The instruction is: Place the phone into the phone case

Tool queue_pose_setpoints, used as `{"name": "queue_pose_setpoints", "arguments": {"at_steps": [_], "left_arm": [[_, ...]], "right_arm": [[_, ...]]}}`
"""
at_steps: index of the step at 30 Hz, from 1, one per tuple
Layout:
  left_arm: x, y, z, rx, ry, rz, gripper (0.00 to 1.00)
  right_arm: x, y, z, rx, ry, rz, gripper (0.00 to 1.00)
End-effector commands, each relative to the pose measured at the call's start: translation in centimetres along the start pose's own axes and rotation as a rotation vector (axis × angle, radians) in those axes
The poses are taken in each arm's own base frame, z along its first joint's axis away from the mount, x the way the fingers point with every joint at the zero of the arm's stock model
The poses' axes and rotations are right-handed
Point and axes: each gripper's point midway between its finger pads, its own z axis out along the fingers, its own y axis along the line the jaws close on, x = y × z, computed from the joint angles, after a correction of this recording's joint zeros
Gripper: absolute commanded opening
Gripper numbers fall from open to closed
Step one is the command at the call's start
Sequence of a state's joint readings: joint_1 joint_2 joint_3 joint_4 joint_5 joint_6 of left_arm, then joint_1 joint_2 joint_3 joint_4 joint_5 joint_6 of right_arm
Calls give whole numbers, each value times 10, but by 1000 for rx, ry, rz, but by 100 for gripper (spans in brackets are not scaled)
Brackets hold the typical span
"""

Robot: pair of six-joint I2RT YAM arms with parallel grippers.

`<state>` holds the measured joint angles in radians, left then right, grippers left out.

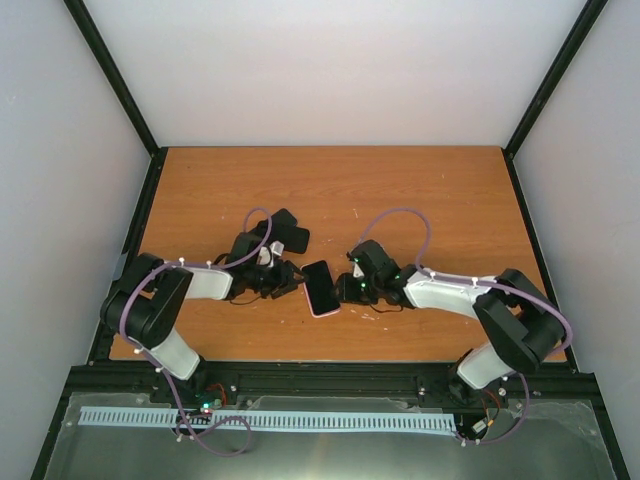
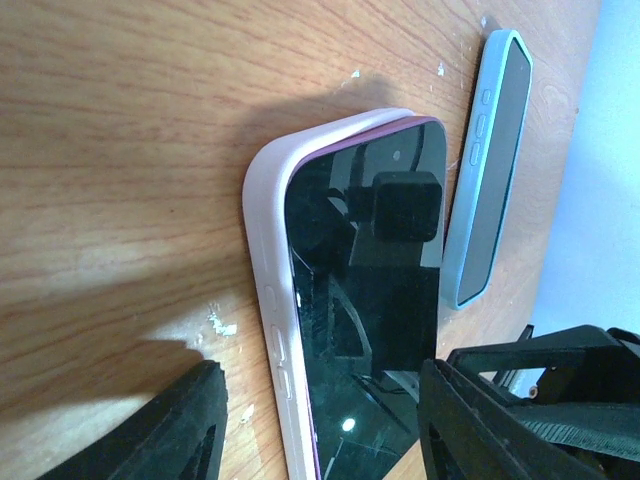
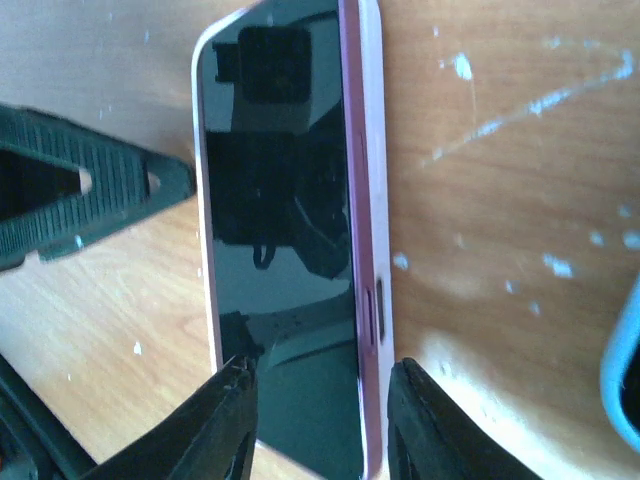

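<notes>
The phone [image 1: 321,287], black screen up, lies mid-table inside a pale pink phone case [image 2: 262,260]. Its magenta edge shows above the case rim at the far corner and along one long side [image 3: 352,150]. My left gripper [image 2: 320,430] straddles the phone's near end and is open: bare wood shows between its left finger [image 2: 185,425] and the case. From the opposite end, my right gripper [image 3: 320,420] has both fingers close to the phone, part open. In the top view the two grippers [image 1: 295,280] [image 1: 345,288] face each other across the phone.
A second phone in a light blue case [image 2: 490,170] lies on the wood just beyond the pink one; its corner shows in the right wrist view [image 3: 625,380]. White scuffs mark the table [image 3: 530,100]. Black frame posts and grey walls enclose the table.
</notes>
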<state>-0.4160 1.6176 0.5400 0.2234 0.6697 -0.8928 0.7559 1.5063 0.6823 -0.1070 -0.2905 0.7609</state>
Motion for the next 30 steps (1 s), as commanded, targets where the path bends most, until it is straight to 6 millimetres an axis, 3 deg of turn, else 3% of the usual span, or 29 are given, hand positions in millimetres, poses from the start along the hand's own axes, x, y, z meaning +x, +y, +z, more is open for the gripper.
{"name": "queue_pose_setpoints", "arguments": {"at_steps": [1, 8, 13, 23, 30], "left_arm": [[-9, -10, 3, 38, -1, 45, 50], [-6, -9, 6, 57, 17, 33, 45], [-1, -8, 6, 73, 27, 17, 39], [28, -19, 4, 146, 75, 15, 37], [36, -22, 7, 151, 95, 12, 38]], "right_arm": [[-22, 5, 13, 3, -43, -35, 38], [-23, 12, 34, -61, -14, -27, 45], [-22, 20, 37, -126, -14, -5, 46], [-21, 52, 21, -322, -17, 84, 46], [-17, 69, 3, -452, -30, 127, 47]]}}
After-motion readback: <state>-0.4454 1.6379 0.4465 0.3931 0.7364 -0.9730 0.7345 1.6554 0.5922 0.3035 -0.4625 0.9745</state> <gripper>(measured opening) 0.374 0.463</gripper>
